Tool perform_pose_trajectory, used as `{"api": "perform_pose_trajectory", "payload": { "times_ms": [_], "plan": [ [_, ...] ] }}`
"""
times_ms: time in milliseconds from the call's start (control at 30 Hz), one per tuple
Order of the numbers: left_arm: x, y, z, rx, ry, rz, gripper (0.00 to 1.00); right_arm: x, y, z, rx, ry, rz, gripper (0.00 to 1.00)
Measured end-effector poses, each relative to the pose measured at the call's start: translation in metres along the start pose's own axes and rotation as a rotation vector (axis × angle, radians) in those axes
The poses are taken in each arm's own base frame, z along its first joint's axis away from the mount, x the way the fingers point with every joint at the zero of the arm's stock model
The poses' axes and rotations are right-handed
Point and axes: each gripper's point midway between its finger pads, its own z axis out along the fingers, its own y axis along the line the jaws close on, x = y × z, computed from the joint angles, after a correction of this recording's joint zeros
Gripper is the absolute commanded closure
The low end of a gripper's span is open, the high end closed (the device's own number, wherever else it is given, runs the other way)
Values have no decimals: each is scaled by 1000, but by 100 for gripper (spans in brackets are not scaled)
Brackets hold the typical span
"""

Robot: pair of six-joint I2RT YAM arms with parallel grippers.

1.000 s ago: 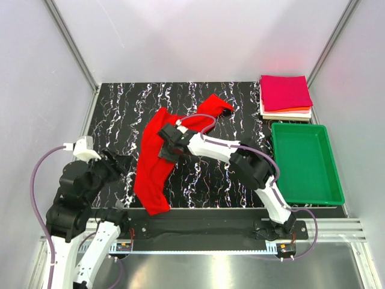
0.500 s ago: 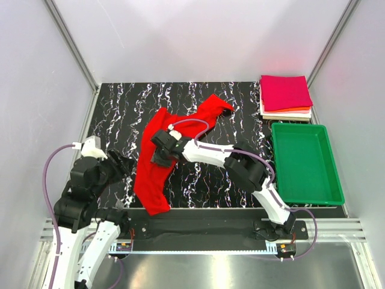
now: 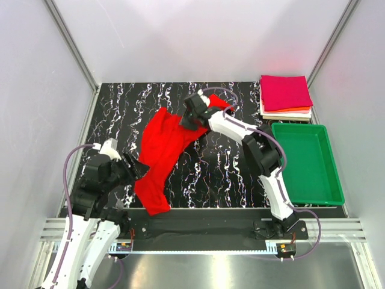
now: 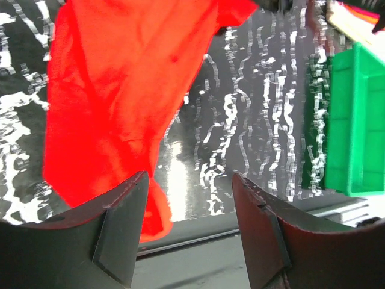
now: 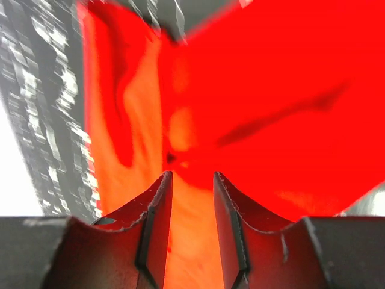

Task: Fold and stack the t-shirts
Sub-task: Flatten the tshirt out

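the black surface (image 3: pixel 216 174) with white streaks holds a crumpled red t-shirt (image 3: pixel 159 150) left of the middle, a stack of folded t-shirts (image 3: pixel 286 96) in the far right corner, and a green tray (image 3: pixel 307 162) just beside that stack.

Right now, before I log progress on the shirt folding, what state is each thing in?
red t-shirt: unfolded, rumpled, lying diagonally on the table.
folded t-shirts: stacked, magenta on top, orange and white beneath.
green tray: empty.
left gripper: open, holding nothing, by the red t-shirt's near end.
right gripper: jaws narrowly apart at the red cloth; whether it grips cannot be told.
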Motion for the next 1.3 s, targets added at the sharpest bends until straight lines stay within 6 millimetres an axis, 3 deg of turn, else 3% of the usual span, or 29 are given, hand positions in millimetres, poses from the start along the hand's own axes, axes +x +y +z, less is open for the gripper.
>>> {"api": "perform_pose_trajectory", "payload": {
  "times_ms": [100, 233, 333, 433, 600, 1000, 1167, 1300],
  "plan": [
    [-4, -9, 1, 40, -8, -12, 39, -37, 18, -8, -61, -56, -26, 60],
    [-8, -17, 1, 74, -18, -13, 39, -54, 58, -6, -163, -86, -90, 61],
    [-8, -18, 2, 84, -20, -12, 39, -54, 70, 5, -193, -87, -110, 61],
    [-6, -18, 3, 87, -11, -12, 39, -52, 66, 22, -178, -85, -111, 61],
    [-4, -18, 4, 91, -2, -13, 39, -43, 45, 45, -106, -67, -110, 59],
    [-4, -18, 4, 92, -1, -13, 39, -42, 29, 60, -39, -79, -91, 57],
    [-3, -18, 4, 92, -1, -13, 39, -44, 33, 69, -50, -88, -93, 98],
    [-2, -16, 8, 94, -5, -21, 40, -43, 34, 73, -59, -84, -98, 100]
  ]
}}
